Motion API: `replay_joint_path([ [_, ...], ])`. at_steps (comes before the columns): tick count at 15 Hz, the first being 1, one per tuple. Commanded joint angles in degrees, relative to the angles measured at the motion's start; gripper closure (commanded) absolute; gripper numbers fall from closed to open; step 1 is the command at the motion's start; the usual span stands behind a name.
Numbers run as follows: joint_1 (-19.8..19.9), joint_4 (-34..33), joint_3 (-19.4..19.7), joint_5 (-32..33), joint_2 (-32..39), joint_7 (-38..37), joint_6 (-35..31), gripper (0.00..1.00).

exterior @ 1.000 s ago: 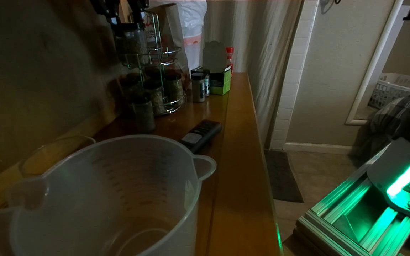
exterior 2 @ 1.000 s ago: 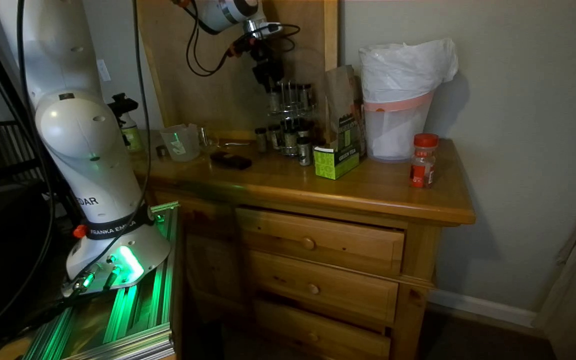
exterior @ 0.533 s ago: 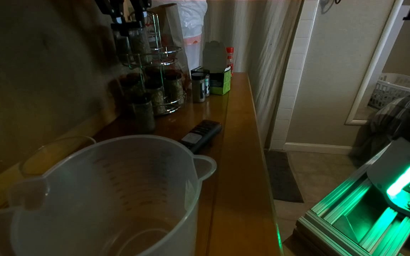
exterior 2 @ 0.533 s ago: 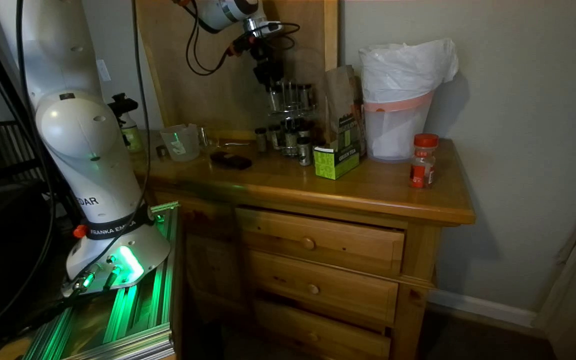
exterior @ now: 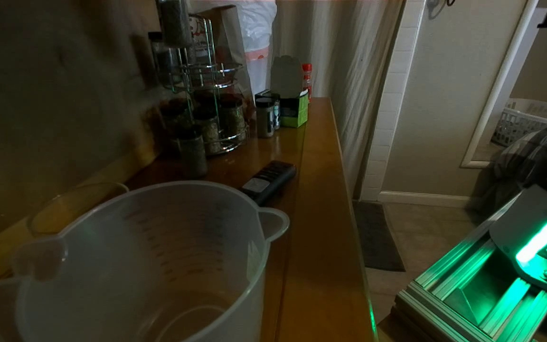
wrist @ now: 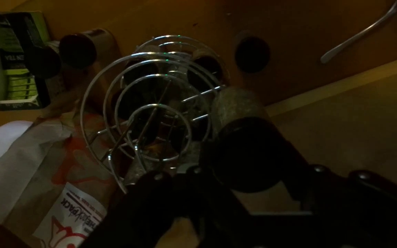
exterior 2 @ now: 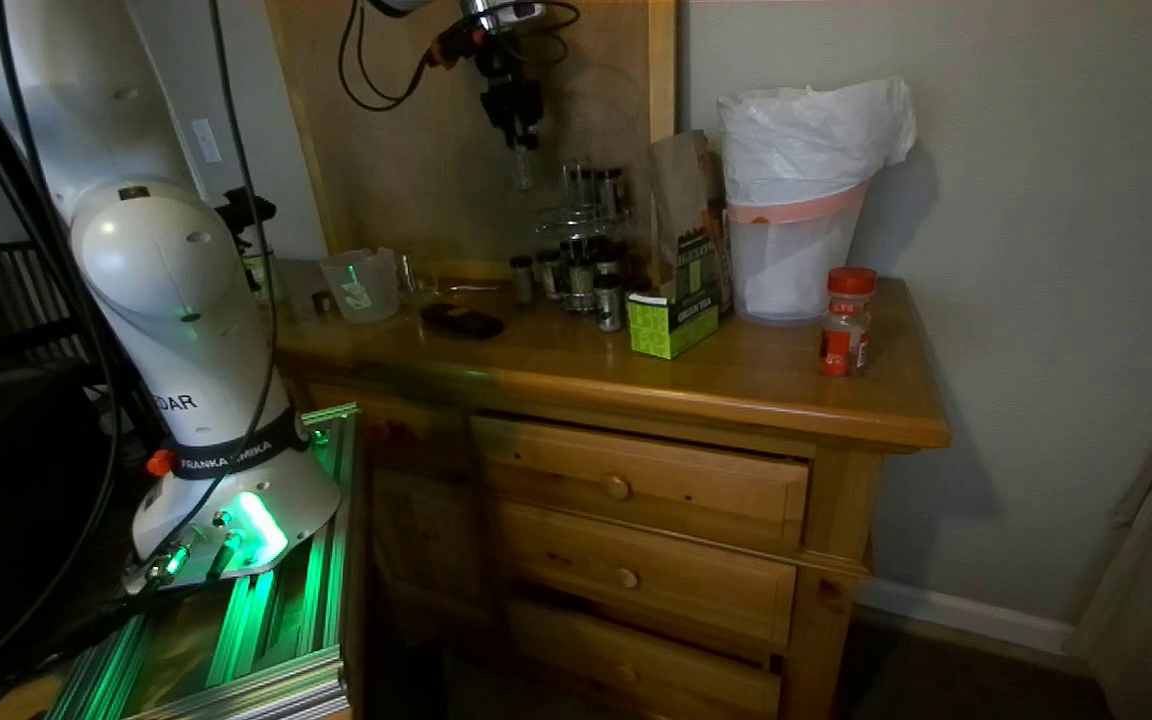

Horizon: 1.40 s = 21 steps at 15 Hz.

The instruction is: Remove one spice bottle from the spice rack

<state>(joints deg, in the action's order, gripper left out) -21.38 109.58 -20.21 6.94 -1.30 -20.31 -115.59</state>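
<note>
My black two-fingered claw (exterior 2: pixel 522 140), at the upper centre of an exterior view, grips a small clear glass spice bottle (exterior 2: pixel 524 170) by its dark lid (wrist: pixel 246 155). The bottle hangs lid up, long axis near vertical; in the wrist view the lid faces my camera and the body recedes toward the top of the frame. It is clear of the round two-tier silver wire spice rack (exterior 2: pixel 581 217), left of the upper tier.

Other dark-lidded jars (exterior: pixel 207 130) occupy the rack; a loose dark-lidded glass jar (exterior: pixel 193 154) stands upright beside it on the brown wooden dresser (exterior: pixel 321 228). A brown paper bag (exterior 2: pixel 681 190) stands at the rack's right, a green-and-black cardboard tea box (exterior 2: pixel 671 325) in front. A translucent plastic measuring pitcher (exterior: pixel 183 228) fills the lower left of an exterior view, a black keypad handset (exterior: pixel 271 179) behind it. Obstruction: in the wrist view, the lid and my fingers hide part of the rack.
</note>
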Motion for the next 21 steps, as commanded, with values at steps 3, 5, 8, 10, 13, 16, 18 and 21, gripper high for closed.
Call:
replay_joint_path([
  [3,-2.0,5.1,-3.1,-9.6,-6.2,6.1,2.6,0.76],
  [5,-3.1,7.0,-5.4,-8.3,-5.9,3.1,1.1,0.76],
  [8,-4.5,8.8,-9.1,-3.8,-3.2,-4.3,-2.9,0.76],
  [10,-4.9,9.7,-10.4,-1.6,-1.9,-7.9,-4.4,0.76],
  [13,-5.3,9.8,-10.2,-3.3,-1.9,-6.5,-3.0,0.51],
  [16,-5.1,9.5,-9.6,-4.2,-0.4,-5.5,-4.1,0.76],
  [18,-4.9,9.3,-9.4,-3.6,2.5,-6.1,-6.8,0.76],
  [21,-5.3,8.5,-8.4,-2.0,7.6,-7.0,-10.9,0.76],
])
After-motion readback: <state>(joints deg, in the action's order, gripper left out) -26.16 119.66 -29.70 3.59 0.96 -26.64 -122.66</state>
